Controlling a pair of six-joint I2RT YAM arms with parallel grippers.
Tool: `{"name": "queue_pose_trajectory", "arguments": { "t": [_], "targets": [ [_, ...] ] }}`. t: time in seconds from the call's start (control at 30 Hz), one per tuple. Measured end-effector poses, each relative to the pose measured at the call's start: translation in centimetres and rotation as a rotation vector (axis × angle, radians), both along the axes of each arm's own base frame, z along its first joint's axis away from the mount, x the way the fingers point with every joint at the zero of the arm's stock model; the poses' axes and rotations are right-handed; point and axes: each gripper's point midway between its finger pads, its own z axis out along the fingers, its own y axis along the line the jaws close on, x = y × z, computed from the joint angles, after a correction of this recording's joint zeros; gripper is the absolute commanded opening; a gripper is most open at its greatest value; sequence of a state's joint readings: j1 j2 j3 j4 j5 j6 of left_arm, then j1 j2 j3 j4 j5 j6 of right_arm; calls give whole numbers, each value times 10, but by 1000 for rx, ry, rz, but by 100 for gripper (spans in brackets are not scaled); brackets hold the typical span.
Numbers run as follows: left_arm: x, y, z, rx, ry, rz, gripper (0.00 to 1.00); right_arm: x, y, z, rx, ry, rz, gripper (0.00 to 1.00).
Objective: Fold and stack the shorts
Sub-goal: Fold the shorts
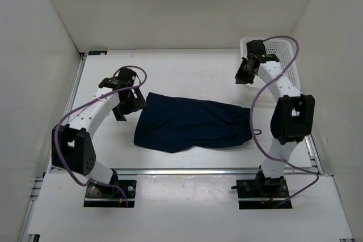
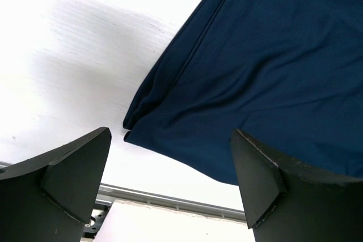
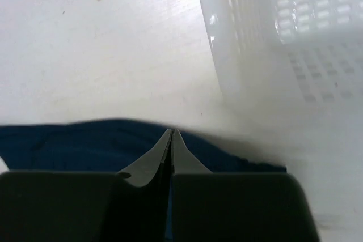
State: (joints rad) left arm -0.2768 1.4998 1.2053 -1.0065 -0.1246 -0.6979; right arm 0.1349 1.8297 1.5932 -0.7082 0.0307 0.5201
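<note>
The dark navy shorts [image 1: 190,123] lie flat on the white table, spread left to right, with a thin drawstring loop [image 1: 258,132] at their right end. My left gripper [image 1: 127,106] is open and hovers over the shorts' left end. In the left wrist view the shorts [image 2: 255,55] fill the upper right, with one corner showing between the fingers [image 2: 74,174] of the left gripper [image 2: 170,168], which holds nothing. My right gripper [image 1: 245,75] is shut and empty, behind the shorts' right end. In the right wrist view the right gripper [image 3: 171,134] points over the shorts' edge [image 3: 68,145].
A white perforated plastic basket [image 1: 283,60] stands at the back right, close to the right gripper; it also shows in the right wrist view [image 3: 272,38]. White walls enclose the table on three sides. A metal rail [image 1: 181,170] runs along the table's near edge.
</note>
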Motion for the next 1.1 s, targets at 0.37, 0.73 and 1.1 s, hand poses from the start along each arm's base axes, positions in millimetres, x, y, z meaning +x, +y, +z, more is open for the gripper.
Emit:
{"name": "queue_pose_trajectory", "arguments": {
  "t": [0.37, 0.73, 1.1],
  "targets": [
    [4, -1, 6, 1, -14, -14, 97, 54, -35, -33, -202, 50, -139, 0],
    [4, -1, 2, 7, 2, -22, 97, 36, -64, -31, -257, 87, -189, 14],
    [6, -8, 3, 3, -5, -42, 94, -53, 3, 32, -114, -62, 16, 63]
  ]
}}
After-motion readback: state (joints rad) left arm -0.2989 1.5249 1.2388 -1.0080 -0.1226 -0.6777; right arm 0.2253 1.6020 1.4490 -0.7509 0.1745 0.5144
